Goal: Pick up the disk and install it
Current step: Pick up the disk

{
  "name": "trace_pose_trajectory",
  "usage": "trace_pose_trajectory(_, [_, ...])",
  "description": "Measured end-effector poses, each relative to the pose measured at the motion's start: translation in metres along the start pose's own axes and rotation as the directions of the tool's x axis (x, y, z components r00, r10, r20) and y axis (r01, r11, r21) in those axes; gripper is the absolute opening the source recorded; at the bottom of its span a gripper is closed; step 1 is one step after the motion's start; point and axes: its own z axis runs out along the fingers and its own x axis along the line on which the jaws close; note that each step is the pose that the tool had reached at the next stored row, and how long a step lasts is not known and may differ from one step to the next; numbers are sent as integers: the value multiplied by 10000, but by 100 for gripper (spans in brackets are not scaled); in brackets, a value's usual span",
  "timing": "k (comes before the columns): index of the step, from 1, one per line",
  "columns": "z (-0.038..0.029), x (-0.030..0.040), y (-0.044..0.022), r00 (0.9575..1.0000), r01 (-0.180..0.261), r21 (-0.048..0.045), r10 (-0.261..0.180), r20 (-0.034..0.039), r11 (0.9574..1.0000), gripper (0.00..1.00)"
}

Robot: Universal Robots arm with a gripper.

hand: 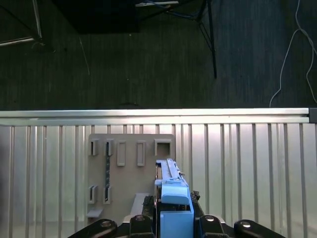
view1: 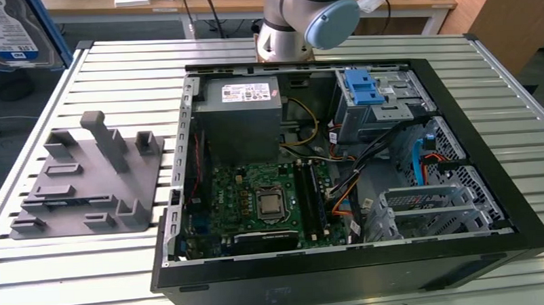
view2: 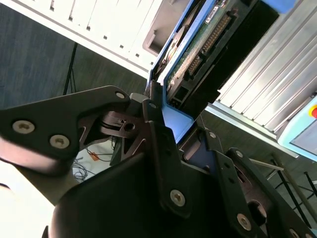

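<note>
The disk (view1: 14, 32), a silver drive with a white-and-blue label in a blue plastic carrier, hangs in the air at the exterior view's upper left, beyond the table's edge. In both wrist views my gripper (view2: 178, 124) is shut on it. Black fingers (view2: 154, 116) clamp the blue carrier, and the disk (view2: 198, 49) shows its green circuit board and connector. In the first wrist view the disk (hand: 171, 198) stands on edge between the fingers of my gripper (hand: 171, 225), over the grey fixture (hand: 130, 163).
The grey fixture (view1: 83, 179) with slots and posts lies on the slatted table (view1: 114, 56). To its right in the exterior view sits the open computer case (view1: 179, 217), with a motherboard, power-supply box (view1: 244, 119), blue-latched drive cage (view1: 365, 88) and a metal bay (view1: 433, 208).
</note>
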Motion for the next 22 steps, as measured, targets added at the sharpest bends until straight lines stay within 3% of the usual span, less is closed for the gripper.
trace_pose_trajectory(10, [-12, 209, -14, 10000, 1, 1, -1, 0, 10000, 36])
trace_pose_trajectory(15, [-140, 218, -17, 10000, 0, -25, 0, -1, 10000, 36])
trace_pose_trajectory(22, [-156, 295, -25, 10000, 0, -31, 0, 0, 10000, 36])
